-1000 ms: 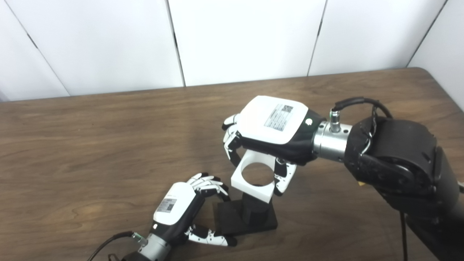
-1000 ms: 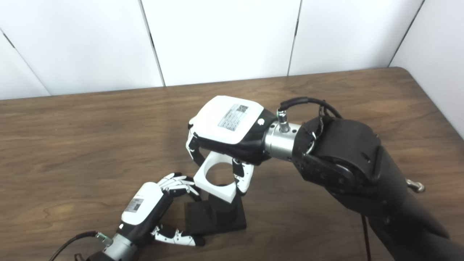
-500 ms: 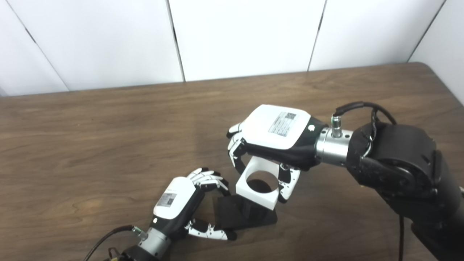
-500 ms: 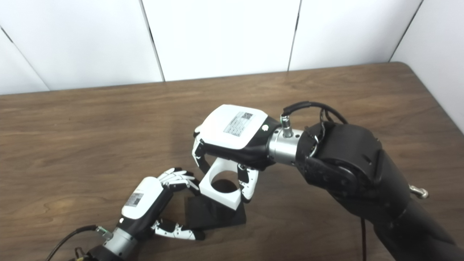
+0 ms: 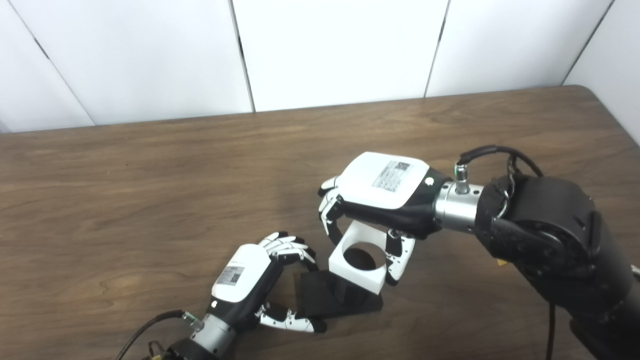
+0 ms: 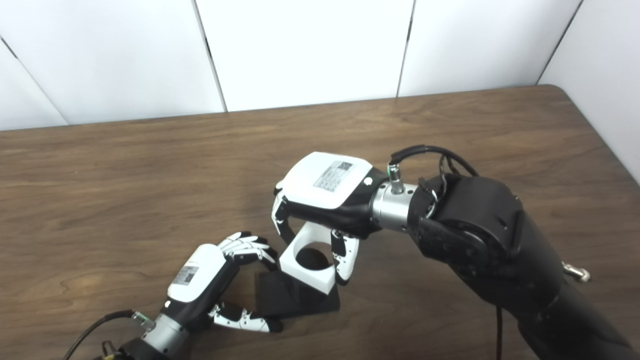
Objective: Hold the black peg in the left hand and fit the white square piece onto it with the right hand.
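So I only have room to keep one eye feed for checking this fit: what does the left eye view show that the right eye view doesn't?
Only the left eye view: slightly more of the black base bare left of the white square piece.

Only the right eye view: a metal hook-like part beside the right forearm, cut off at the left eye view's edge.

Both: the right hand holds the white piece from above, its round hole over the black peg, piece tilted, not yet down on the base. The left hand has its fingers around the base's left edge.

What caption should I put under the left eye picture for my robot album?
Right hand lowers the white square piece over the black peg while the left hand steadies its base.
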Tool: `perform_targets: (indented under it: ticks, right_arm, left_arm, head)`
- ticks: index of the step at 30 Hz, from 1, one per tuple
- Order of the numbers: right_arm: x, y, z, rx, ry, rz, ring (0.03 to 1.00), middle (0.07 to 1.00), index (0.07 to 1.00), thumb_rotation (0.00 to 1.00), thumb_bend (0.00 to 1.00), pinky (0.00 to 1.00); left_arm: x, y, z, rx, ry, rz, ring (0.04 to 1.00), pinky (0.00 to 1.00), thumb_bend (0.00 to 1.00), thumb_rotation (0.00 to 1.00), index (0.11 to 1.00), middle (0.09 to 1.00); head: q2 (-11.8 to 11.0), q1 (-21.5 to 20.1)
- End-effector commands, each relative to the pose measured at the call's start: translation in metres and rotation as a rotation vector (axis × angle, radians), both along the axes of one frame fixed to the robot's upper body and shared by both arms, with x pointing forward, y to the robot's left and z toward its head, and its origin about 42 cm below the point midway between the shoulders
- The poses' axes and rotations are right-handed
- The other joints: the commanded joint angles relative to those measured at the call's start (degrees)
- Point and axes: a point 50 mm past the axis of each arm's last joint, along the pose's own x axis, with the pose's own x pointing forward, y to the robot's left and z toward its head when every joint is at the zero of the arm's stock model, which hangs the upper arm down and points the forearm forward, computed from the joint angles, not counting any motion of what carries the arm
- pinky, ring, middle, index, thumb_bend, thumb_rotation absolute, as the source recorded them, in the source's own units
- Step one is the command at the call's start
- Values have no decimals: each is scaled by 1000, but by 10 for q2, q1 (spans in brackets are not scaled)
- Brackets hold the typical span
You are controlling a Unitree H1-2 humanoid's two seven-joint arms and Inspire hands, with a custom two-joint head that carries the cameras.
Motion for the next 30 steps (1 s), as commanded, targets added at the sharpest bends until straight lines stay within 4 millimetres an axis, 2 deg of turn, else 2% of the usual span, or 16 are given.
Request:
perform_targets:
  ticks: [1,23,30]
  right_arm:
    - [2,-1,7,-3,-45,-6,892,776,483,130,524,834]
    - [-4,15,1,57,-66,16,885,777,482,129,524,838]
    - [-6,12,1,45,-59,13,882,764,482,129,524,845]
  left_arm:
    - [0,-2,5,1,-11,-22,825,913,522,49,483,742]
    - [1,-4,7,4,-16,-23,821,913,523,50,482,740]
    - [0,-5,8,2,-16,-22,823,918,522,50,483,741]
  head:
    - [1,-1]
    - [2,3]
    - [3,3]
